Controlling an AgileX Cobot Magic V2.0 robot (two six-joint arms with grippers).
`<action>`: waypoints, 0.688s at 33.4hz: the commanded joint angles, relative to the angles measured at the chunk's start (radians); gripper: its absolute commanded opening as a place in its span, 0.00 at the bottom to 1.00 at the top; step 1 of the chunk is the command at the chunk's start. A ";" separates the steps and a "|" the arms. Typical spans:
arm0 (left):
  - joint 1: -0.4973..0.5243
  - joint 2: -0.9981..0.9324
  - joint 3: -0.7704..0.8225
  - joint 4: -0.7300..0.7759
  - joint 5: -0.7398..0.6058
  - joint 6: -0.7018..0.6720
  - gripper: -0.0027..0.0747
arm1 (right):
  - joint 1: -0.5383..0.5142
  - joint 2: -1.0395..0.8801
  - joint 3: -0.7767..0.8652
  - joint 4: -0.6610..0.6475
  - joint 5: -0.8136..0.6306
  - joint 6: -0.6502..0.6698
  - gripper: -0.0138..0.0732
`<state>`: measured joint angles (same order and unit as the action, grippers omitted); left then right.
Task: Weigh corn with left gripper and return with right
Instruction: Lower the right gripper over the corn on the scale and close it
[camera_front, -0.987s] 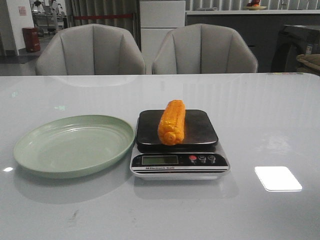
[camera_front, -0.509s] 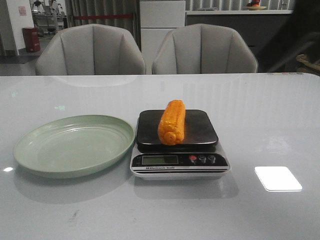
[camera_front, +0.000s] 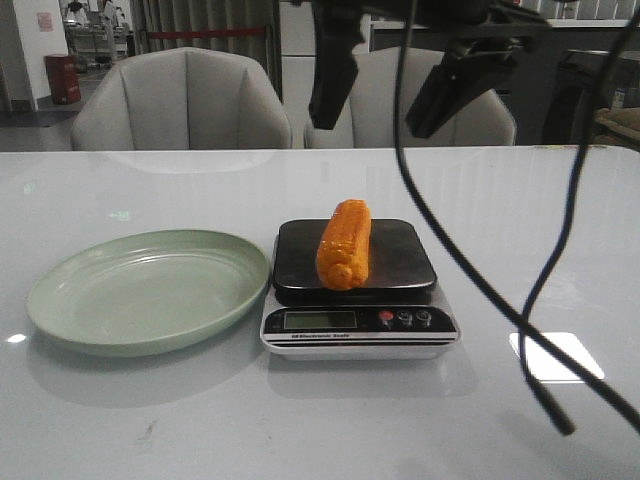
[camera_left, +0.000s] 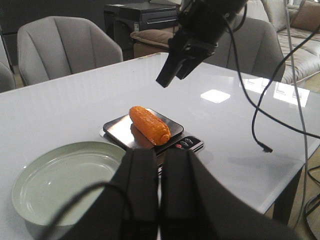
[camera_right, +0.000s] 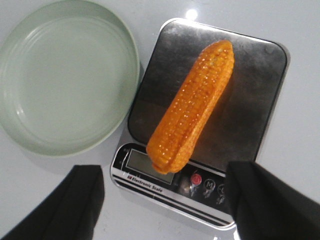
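The orange-yellow corn (camera_front: 343, 243) lies lengthwise on the dark platform of the digital scale (camera_front: 400, 258). My right gripper (camera_front: 372, 125) hangs open high above the scale. Its wrist view looks straight down on the corn (camera_right: 192, 112), with one black finger (camera_right: 67, 207) on each side of the scale's front edge. My left gripper (camera_left: 159, 165) is shut with nothing between its jaws. It is held back from the table, near the pale green plate (camera_left: 55, 177), and faces the corn (camera_left: 149, 124). The front view does not show it.
The empty green plate (camera_front: 140, 290) sits just left of the scale. Black cables (camera_front: 540, 290) hang from the right arm over the table's right half. Two grey chairs (camera_front: 180, 100) stand behind the table's far edge.
The right arm has come into the front view from the right and now hangs over the scale, trailing its cables. The corn, scale and plate have not moved.
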<state>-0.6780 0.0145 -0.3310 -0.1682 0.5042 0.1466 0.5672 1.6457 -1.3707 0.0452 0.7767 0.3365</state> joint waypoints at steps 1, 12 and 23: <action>-0.005 0.013 -0.028 -0.008 -0.071 -0.001 0.18 | 0.002 0.045 -0.104 -0.065 0.019 0.100 0.84; -0.005 0.013 -0.028 -0.008 -0.069 -0.001 0.18 | 0.005 0.292 -0.295 -0.091 0.195 0.249 0.84; -0.005 0.013 -0.028 -0.008 -0.069 -0.001 0.18 | 0.015 0.360 -0.338 -0.081 0.200 0.268 0.65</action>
<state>-0.6780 0.0145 -0.3310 -0.1682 0.5042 0.1466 0.5819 2.0616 -1.6757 -0.0278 0.9929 0.6010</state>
